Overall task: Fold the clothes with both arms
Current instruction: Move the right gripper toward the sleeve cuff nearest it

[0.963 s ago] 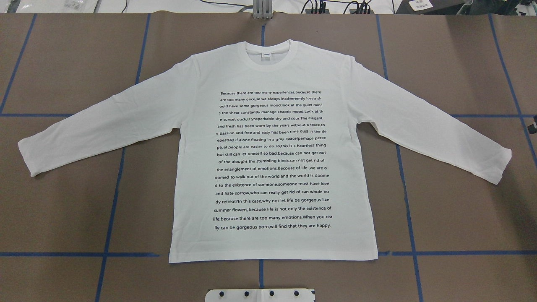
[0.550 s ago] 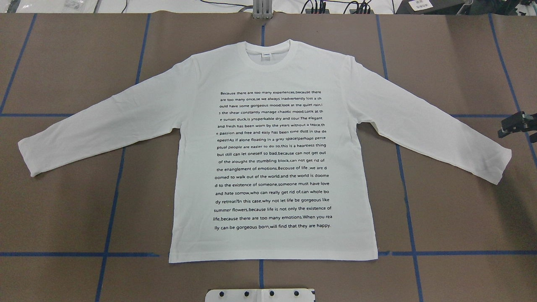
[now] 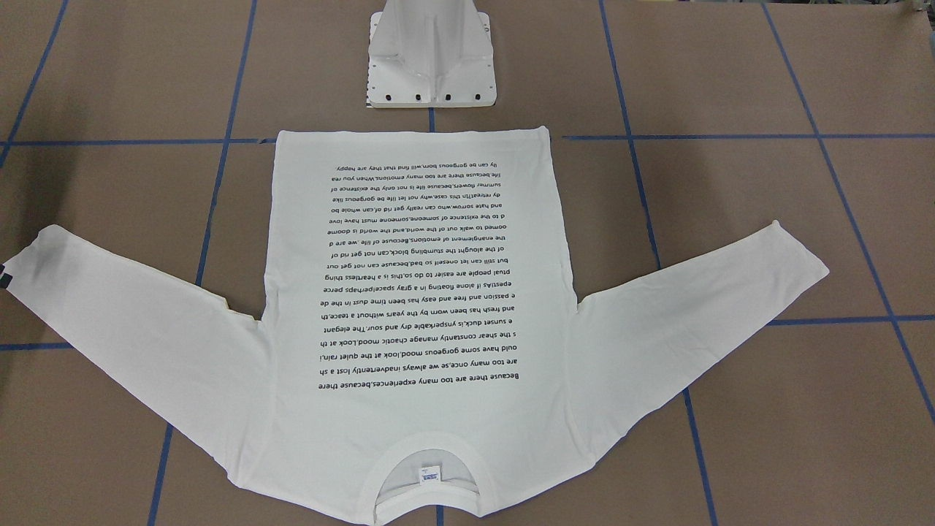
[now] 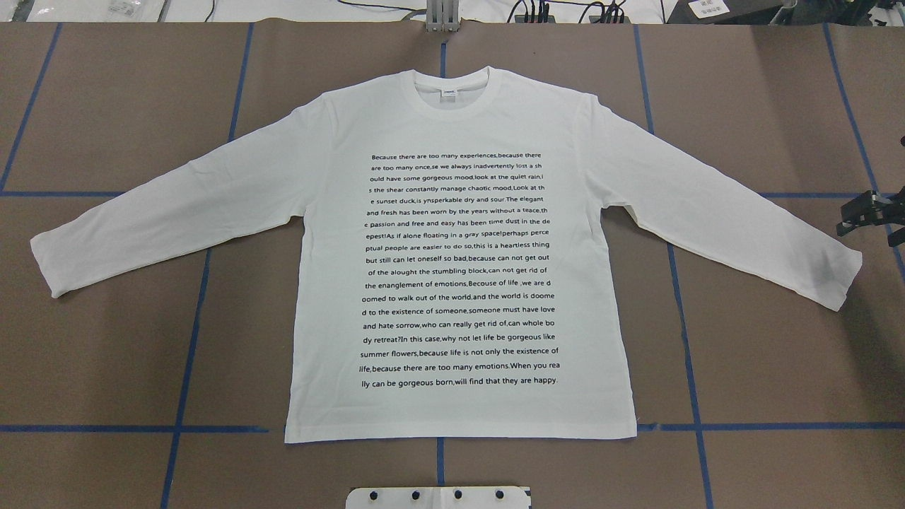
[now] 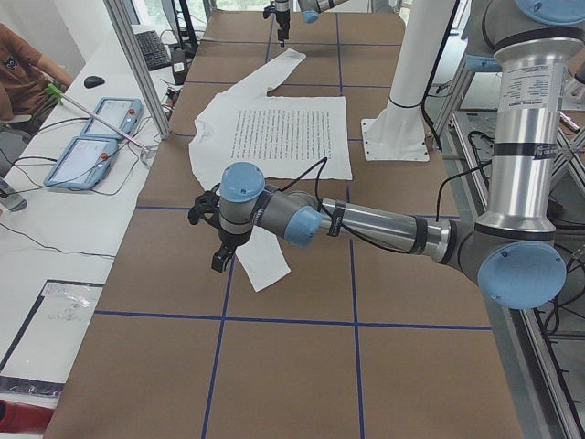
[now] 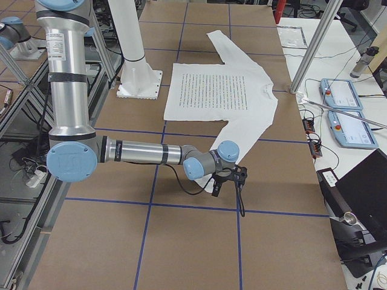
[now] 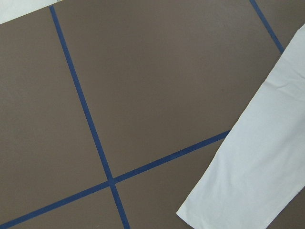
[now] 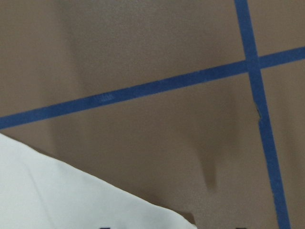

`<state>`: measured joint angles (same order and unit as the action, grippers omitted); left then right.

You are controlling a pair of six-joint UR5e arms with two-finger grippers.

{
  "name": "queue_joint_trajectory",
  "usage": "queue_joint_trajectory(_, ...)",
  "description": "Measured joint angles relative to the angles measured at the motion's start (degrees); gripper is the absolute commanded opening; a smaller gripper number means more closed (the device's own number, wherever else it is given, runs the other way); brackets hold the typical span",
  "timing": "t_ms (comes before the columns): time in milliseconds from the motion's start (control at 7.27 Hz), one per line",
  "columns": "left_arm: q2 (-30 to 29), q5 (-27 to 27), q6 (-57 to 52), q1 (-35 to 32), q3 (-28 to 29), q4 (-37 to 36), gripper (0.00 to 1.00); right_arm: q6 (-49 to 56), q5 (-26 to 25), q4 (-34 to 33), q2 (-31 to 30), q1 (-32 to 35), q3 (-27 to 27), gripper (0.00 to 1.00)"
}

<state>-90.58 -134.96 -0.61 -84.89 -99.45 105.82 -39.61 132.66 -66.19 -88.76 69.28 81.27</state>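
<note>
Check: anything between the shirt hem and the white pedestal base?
Just bare brown table with one blue tape line running from hem to base; the overhead view shows it.

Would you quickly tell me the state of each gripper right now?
Left gripper: cannot be told from this side view.
Right gripper: open, though whether it is moving cannot be told; not holding the T-shirt.

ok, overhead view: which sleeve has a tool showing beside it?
The right sleeve: the right tool shows just past its cuff. No tool shows near the left sleeve.
</note>
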Motion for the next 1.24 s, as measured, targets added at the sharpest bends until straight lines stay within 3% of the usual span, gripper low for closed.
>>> queue_joint_trajectory(275, 0.03, -0.03, 0.02, 0.0, -0.53, -0.01, 1.0, 0.05, 0.11, 0.07, 0.01, -1.17, -0.94, 0.86)
queue_joint_trajectory(412, 0.04, -0.04, 0.05, -0.01, -0.77, -0.05, 1.0, 0.12, 0.11, 0.08, -0.02, -1.89, -1.18, 0.79)
queue_joint_trajectory(550, 0.05, -0.04, 0.07, -0.01, -0.84, -0.07, 1.0, 0.13, 0.08, 0.08, -0.06, -2.39, -1.4, 0.48)
queue_joint_trajectory(688, 0.05, -0.04, 0.08, -0.01, -0.86, -0.08, 1.0, 0.02, 0.06, 0.06, -0.08, -2.62, -1.6, 0.0)
queue_joint_trajectory(1238, 0.06, -0.04, 0.09, -0.01, -1.25, -0.08, 1.0, 0.7, 0.59, 0.1, -0.42, -2.67, -1.8, 0.0)
